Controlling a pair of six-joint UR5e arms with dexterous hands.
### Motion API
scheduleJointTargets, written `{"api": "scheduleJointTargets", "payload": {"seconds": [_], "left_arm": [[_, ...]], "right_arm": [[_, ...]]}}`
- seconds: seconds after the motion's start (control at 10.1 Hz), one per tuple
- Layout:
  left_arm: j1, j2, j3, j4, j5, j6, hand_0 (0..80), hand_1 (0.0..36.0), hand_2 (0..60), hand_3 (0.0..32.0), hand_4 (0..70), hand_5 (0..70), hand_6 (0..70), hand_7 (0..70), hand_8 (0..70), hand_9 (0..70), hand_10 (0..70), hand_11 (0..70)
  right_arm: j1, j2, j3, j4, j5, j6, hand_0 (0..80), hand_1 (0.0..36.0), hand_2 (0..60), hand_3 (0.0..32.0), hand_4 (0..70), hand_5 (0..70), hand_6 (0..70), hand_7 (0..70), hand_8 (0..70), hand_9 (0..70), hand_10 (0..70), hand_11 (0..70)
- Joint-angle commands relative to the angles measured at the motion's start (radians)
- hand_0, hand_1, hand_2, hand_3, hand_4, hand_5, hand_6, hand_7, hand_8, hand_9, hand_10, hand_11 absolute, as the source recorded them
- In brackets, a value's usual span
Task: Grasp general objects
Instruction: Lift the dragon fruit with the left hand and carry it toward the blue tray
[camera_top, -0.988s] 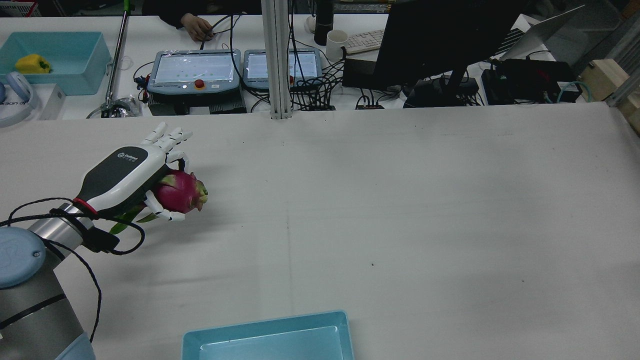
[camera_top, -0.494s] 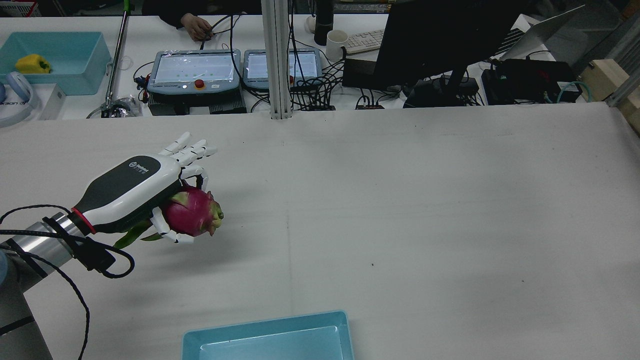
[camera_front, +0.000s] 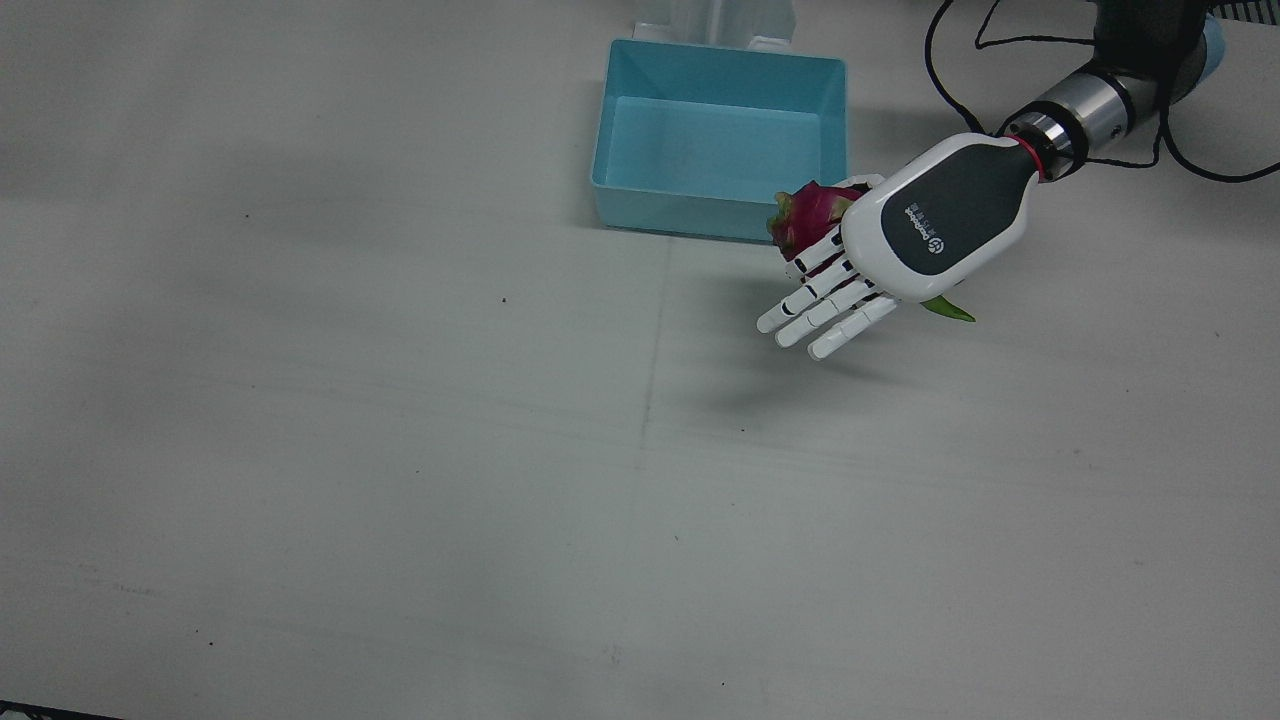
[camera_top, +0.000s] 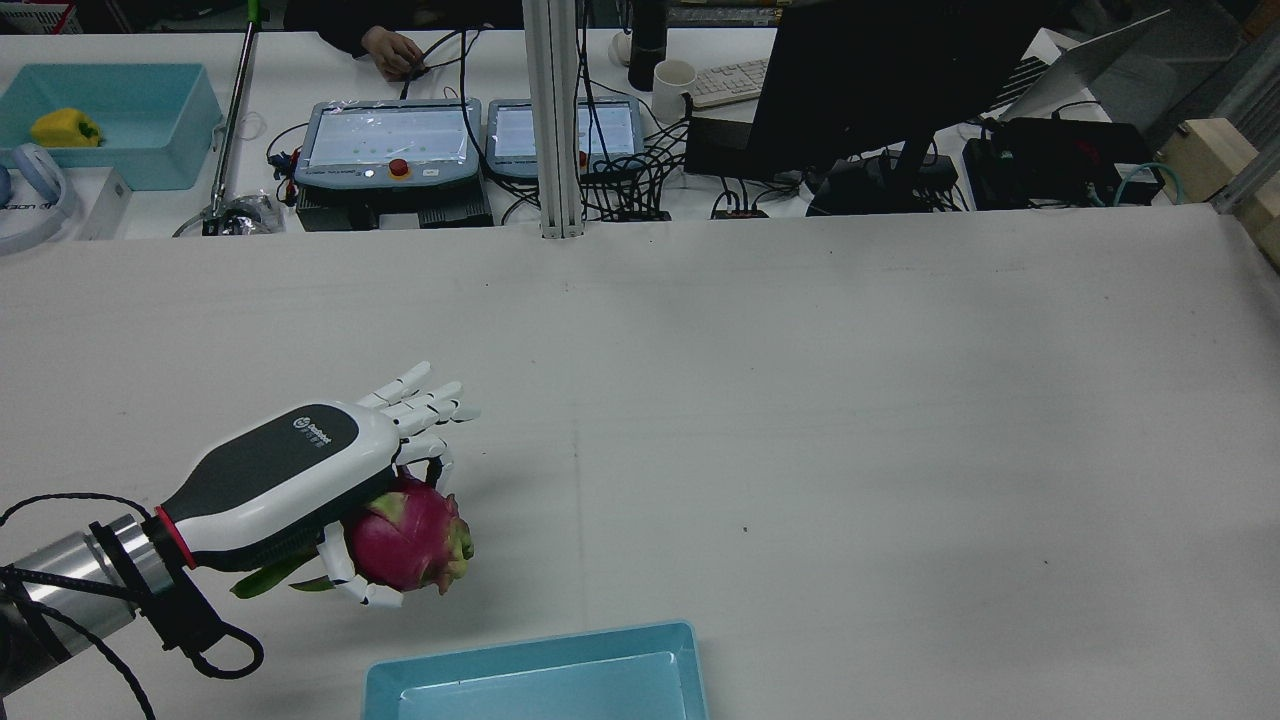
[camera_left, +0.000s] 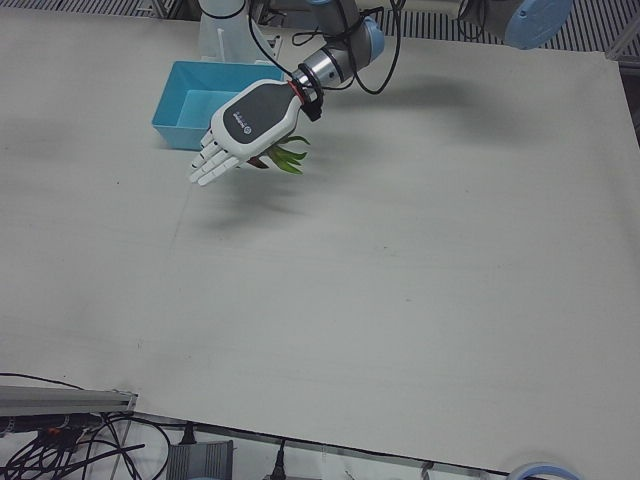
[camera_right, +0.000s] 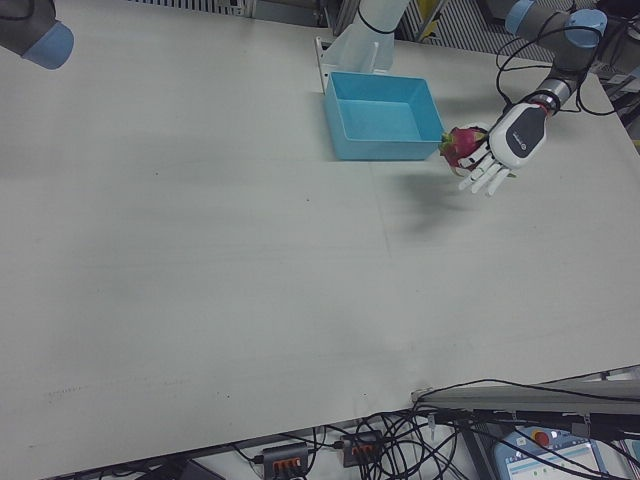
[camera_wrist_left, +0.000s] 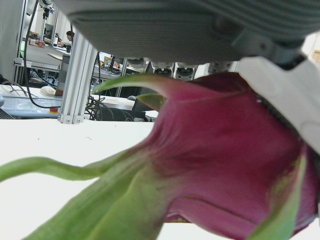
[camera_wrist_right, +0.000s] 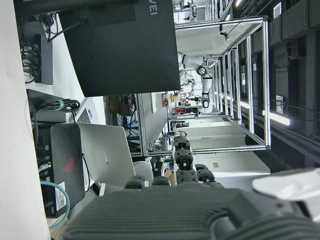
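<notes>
- One dragon fruit (camera_top: 408, 540), one blue bin (camera_front: 716, 140) and one working left robot hand (camera_top: 300, 485) mark the white counter (camera_top: 800, 420).
- The left robot hand clutches the dragon fruit aloft, nearer the robot-side edge and the bin than a second ago.
- Only the right hand view shows the right robot hand (camera_wrist_right: 190, 210); it is open and empty.

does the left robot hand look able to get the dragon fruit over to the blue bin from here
Probably yes: the left robot hand holds the dragon fruit lifted beside the blue bin, with only bare table between them.
</notes>
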Motion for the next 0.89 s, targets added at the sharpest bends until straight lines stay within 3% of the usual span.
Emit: {"api": "scheduleJointTargets", "payload": {"seconds": [0.0, 0.3, 0.49, 0.79], "left_arm": [[0.071, 0.0, -0.11, 0.173, 0.025, 0.0, 52.6, 28.5, 60.0, 0.0, 46.6, 70.0, 9.0, 19.0, 13.7, 2.4, 1.6, 3.5], [0.076, -0.006, -0.157, 0.25, 0.105, -0.018, 53.7, 28.6, 60.0, 0.0, 50.3, 70.0, 9.7, 20.1, 13.3, 2.6, 0.9, 2.4], [0.111, -0.006, -0.166, 0.276, 0.111, -0.02, 54.1, 28.3, 60.0, 0.0, 53.0, 70.0, 10.4, 21.1, 13.4, 2.8, 0.5, 1.9], [0.126, -0.019, -0.175, 0.25, 0.119, -0.121, 56.0, 28.8, 60.0, 0.0, 57.2, 70.0, 11.7, 23.0, 13.4, 3.2, 0.1, 1.3]], "right_arm": [[0.0, 0.0, 0.0, 0.0, 0.0, 0.0, 0.0, 0.0, 0.0, 0.0, 0.0, 0.0, 0.0, 0.0, 0.0, 0.0, 0.0, 0.0], [0.0, 0.0, 0.0, 0.0, 0.0, 0.0, 0.0, 0.0, 0.0, 0.0, 0.0, 0.0, 0.0, 0.0, 0.0, 0.0, 0.0, 0.0], [0.0, 0.0, 0.0, 0.0, 0.0, 0.0, 0.0, 0.0, 0.0, 0.0, 0.0, 0.0, 0.0, 0.0, 0.0, 0.0, 0.0, 0.0], [0.0, 0.0, 0.0, 0.0, 0.0, 0.0, 0.0, 0.0, 0.0, 0.0, 0.0, 0.0, 0.0, 0.0, 0.0, 0.0, 0.0, 0.0]]}}
